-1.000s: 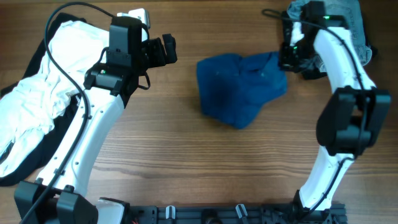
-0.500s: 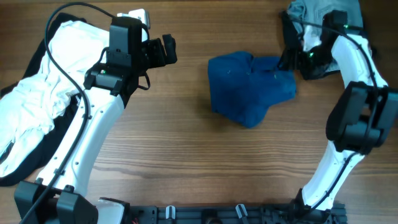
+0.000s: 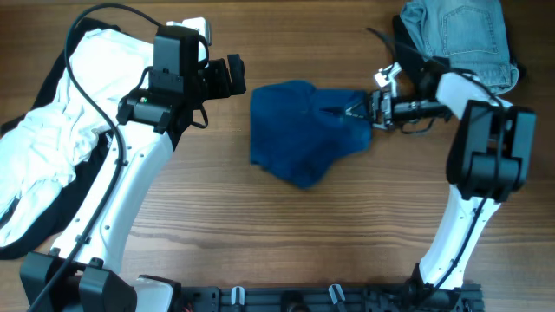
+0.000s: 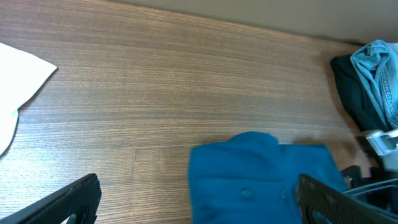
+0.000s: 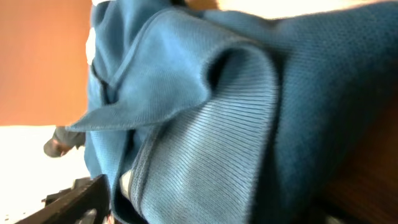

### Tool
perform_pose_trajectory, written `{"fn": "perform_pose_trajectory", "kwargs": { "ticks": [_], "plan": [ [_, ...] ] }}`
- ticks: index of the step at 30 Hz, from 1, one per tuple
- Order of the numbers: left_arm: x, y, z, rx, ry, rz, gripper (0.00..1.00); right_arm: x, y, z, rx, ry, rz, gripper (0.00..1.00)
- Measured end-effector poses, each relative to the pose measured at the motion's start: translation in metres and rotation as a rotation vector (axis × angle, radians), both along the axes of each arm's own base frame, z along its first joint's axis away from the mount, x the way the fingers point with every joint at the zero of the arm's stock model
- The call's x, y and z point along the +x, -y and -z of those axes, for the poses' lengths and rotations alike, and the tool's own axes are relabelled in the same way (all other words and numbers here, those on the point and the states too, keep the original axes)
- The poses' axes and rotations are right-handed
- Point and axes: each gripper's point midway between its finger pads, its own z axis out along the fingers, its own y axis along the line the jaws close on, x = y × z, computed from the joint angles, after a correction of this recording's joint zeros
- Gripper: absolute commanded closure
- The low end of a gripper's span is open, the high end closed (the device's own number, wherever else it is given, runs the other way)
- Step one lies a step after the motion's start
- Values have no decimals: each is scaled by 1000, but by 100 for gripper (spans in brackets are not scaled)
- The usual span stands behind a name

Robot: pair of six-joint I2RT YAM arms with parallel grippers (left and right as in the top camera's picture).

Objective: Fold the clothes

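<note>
The clothes in play are a deep-blue T-shirt, crumpled in a heap at the table's middle. My right gripper lies level at the shirt's right edge, pointing left into it. In the right wrist view blue ribbed fabric fills the frame and the whole gap between the jaws. Only one dark finger shows, far to the left, so the jaws stand wide. My left gripper hangs open just left of the shirt, with nothing in it. In its own view the shirt lies between the open fingers, nearer the right one.
A white garment lies over a black one at the far left. Folded light-blue denim sits on a dark garment at the back right corner. Bare wood runs along the front.
The right gripper dragged the blue shirt right, then opened, swung level and moved left; the shirt has shifted left with it. The left arm has stayed still.
</note>
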Motion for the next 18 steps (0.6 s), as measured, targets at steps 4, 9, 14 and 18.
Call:
{"fn": "perform_pose_trajectory", "kwargs": {
  "ticks": [4, 9, 14, 18],
  "plan": [
    [0, 0, 0, 0, -2, 0, 0, -1, -61, 23, -85, 11, -97, 96],
    [0, 0, 0, 0, -2, 0, 0, 6, -87, 22, -106, -42, -63, 96],
    [0, 0, 0, 0, 1, 0, 0, 44, -71, -52, -281, 127, 32, 96],
    [0, 0, 0, 0, 1, 0, 0, 70, -51, -190, -341, 435, 248, 96]
  ]
}}
